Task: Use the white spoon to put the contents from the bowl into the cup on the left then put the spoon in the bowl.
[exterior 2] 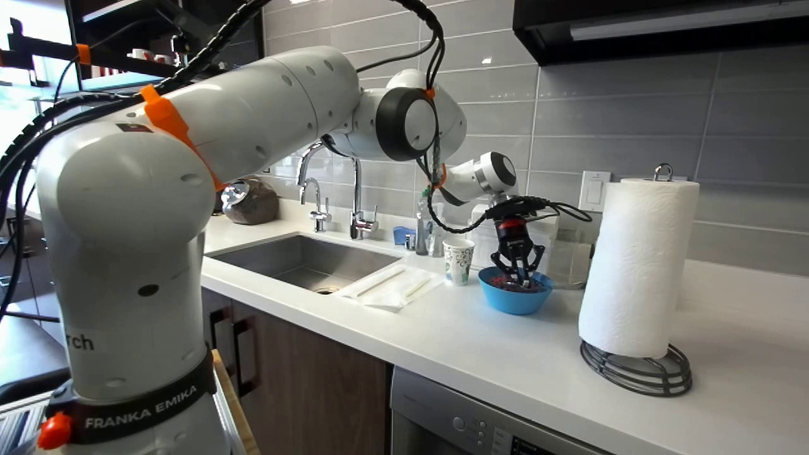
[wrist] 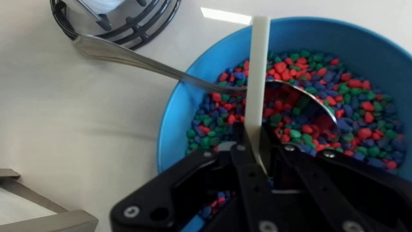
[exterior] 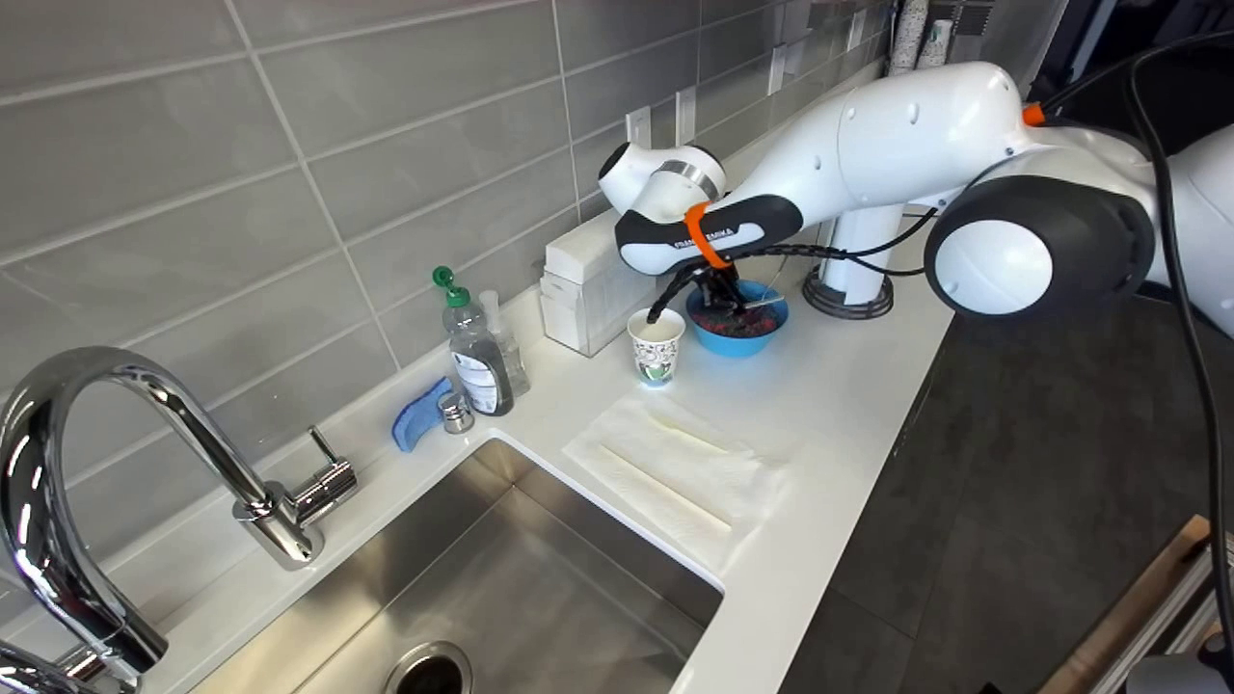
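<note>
On white countertop (exterior 2: 468,344), over the bowl (wrist: 172,129), treat the white spoon (wrist: 256,83), pinched in the gripper (wrist: 254,133), as probably light, stiff and slick, grasping by the slim handle (wrist: 259,45).

1. bowl (exterior 2: 515,303): round, bright blue, upright.
2. contents (wrist: 351,96): small red, green and blue pebbles lying inside it.
3. white spoon (wrist: 257,74): slim, gripped by its straight handle over the bowl; its lower end is mostly hidden.
4. cup (exterior 2: 459,262): white with green print, upright, just beside the bowl.
</note>
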Motion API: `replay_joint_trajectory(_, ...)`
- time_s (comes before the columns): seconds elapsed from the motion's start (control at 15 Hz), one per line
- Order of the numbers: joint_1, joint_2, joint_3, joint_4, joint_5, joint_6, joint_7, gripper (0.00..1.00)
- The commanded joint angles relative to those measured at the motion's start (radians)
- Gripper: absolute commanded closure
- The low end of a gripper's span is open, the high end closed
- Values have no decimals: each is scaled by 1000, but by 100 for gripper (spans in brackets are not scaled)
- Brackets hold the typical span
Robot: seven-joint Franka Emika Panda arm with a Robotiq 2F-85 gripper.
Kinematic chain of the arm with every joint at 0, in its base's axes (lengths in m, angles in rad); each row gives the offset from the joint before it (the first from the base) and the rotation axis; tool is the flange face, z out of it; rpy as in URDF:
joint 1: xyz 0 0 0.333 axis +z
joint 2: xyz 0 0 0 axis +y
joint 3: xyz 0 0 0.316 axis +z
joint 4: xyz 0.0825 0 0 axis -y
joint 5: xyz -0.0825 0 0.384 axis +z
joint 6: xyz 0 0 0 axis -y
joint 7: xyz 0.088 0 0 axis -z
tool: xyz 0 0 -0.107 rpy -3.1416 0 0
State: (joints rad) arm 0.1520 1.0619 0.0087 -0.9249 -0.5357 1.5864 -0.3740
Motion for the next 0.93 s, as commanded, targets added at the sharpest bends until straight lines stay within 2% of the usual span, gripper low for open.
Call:
replay_joint_trajectory(0.0,-39,-27,27,-51,41,102,29,96)
replay_joint_trajectory(0.67,-81,-95,40,-137,77,232,23,96)
replay_joint_trajectory(0.73,-68,-101,13,-143,101,245,14,96)
replay_joint_trajectory(0.87,-72,-117,12,-162,118,267,13,96)
